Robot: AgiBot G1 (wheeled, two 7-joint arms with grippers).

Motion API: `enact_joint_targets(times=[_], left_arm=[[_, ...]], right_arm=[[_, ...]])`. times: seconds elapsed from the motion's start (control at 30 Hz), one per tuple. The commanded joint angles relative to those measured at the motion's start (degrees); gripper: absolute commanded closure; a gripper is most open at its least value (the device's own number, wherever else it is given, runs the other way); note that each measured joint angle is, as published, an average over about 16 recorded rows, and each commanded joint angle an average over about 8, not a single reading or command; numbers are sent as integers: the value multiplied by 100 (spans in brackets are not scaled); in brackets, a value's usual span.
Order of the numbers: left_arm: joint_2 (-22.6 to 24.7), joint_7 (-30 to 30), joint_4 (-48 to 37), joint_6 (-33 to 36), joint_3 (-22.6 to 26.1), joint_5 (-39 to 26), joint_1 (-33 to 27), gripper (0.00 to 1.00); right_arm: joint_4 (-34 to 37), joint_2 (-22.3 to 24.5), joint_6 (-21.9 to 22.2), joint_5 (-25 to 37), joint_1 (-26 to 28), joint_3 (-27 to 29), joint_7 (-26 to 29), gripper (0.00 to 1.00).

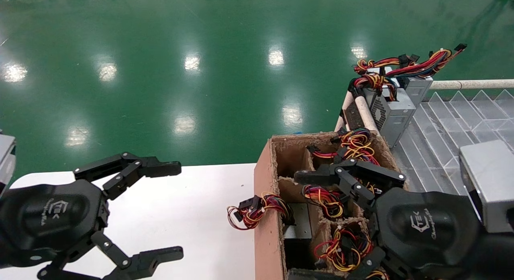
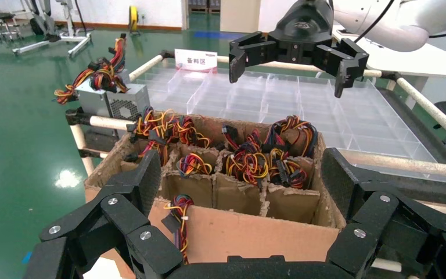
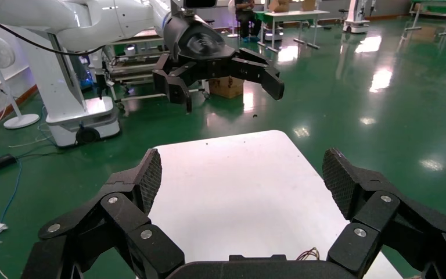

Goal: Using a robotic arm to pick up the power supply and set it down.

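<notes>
The power supply (image 1: 391, 109) is a grey metal box with a perforated vent side. It leans on the rail at the back right with a red, yellow and black wire bundle (image 1: 375, 81) on top; in the left wrist view the power supply (image 2: 113, 100) stands beyond the box. My right gripper (image 1: 299, 225) hangs open above the cardboard box (image 1: 263, 199), well short of the supply, with nothing between its fingers (image 3: 241, 174). My left gripper (image 1: 176, 211) is open over the white table (image 1: 192, 191) and faces the box (image 2: 244, 180).
The cardboard box (image 2: 238, 229) has dividers, and several units with coloured wires sit in its cells. One wire bundle (image 1: 257, 209) hangs over its table side. A clear divided tray (image 1: 453, 123) lies right of the box, inside a pale tube rail (image 1: 470, 84).
</notes>
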State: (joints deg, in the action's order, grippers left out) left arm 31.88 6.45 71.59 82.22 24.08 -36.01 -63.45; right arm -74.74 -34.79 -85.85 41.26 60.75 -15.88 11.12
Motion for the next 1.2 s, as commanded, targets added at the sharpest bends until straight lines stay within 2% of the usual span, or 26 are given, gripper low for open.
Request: enact_joint_targets(times=[0.03,1.2], left_arm=[[0,0,0,0,0,0,0,0],[0,0,0,0,0,0,0,0]], right_arm=[[24,-5,3,13,17,-2,-8,0],[120,-23,18,60,80,-14,-38,0]])
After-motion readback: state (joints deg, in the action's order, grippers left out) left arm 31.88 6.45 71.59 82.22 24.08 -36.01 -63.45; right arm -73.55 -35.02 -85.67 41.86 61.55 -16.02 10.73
